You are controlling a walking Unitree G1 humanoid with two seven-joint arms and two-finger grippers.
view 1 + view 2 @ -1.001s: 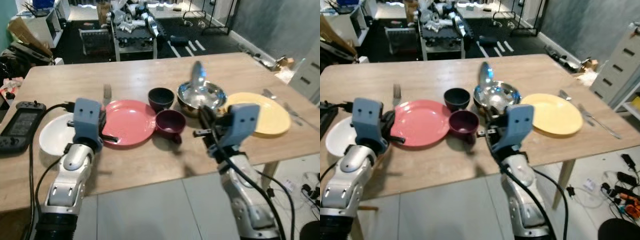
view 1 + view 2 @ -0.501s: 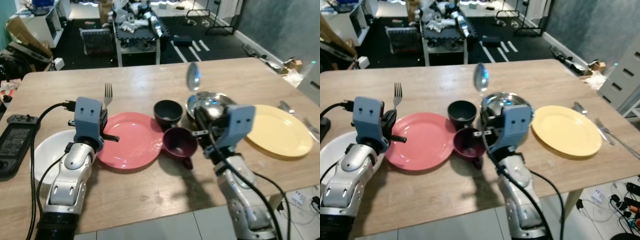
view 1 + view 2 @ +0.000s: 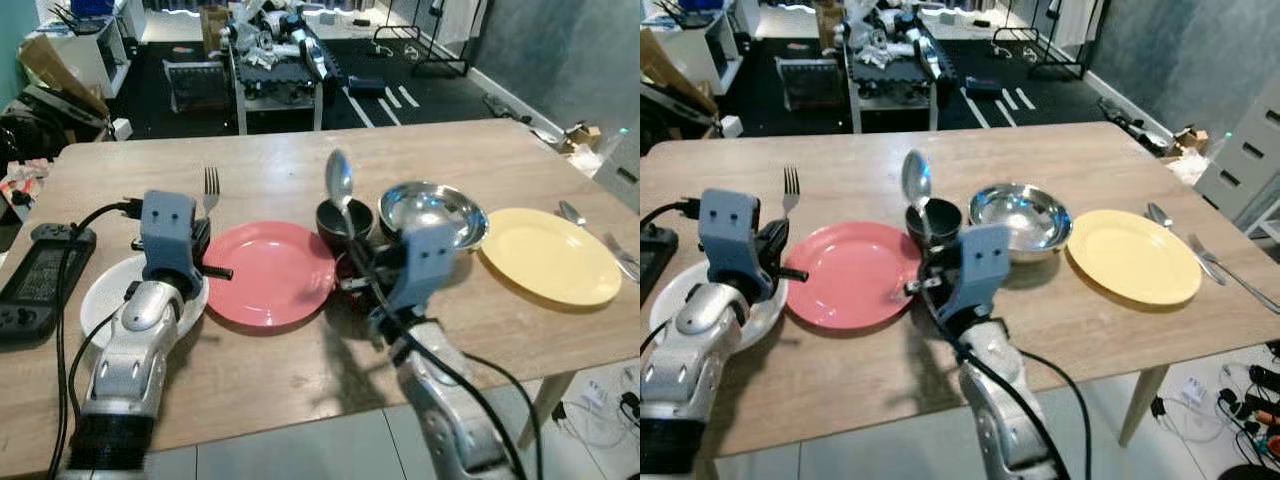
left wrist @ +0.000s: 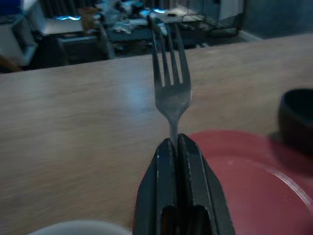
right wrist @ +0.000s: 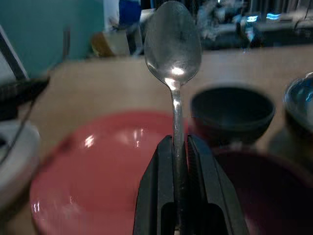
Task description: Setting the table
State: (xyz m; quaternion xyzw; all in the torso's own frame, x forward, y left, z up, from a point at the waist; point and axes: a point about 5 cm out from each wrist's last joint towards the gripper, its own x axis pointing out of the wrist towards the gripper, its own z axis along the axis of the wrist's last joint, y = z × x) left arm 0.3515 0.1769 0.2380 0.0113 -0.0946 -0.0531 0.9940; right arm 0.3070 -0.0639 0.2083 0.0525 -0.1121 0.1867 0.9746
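Controller (image 3: 30, 283) sits at the table's (image 3: 280, 370) left edge, white bowl (image 3: 100, 300) beside it. Left gripper (image 4: 177, 147) is clamped on a fork (image 4: 169, 83), tines up, over the gap between white bowl and pink plate (image 3: 268, 272). Right gripper (image 5: 179, 147) pinches a spoon (image 5: 172, 49) upright, near the dark bowl (image 3: 344, 215) and maroon cup (image 5: 259, 191). Steel bowl (image 3: 432, 209), then yellow plate (image 3: 550, 255) further right.

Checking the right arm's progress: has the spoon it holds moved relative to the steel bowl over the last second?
Yes. The spoon, shut in the right gripper, went from above the steel bowl leftward to the dark bowl, toward the pink plate.
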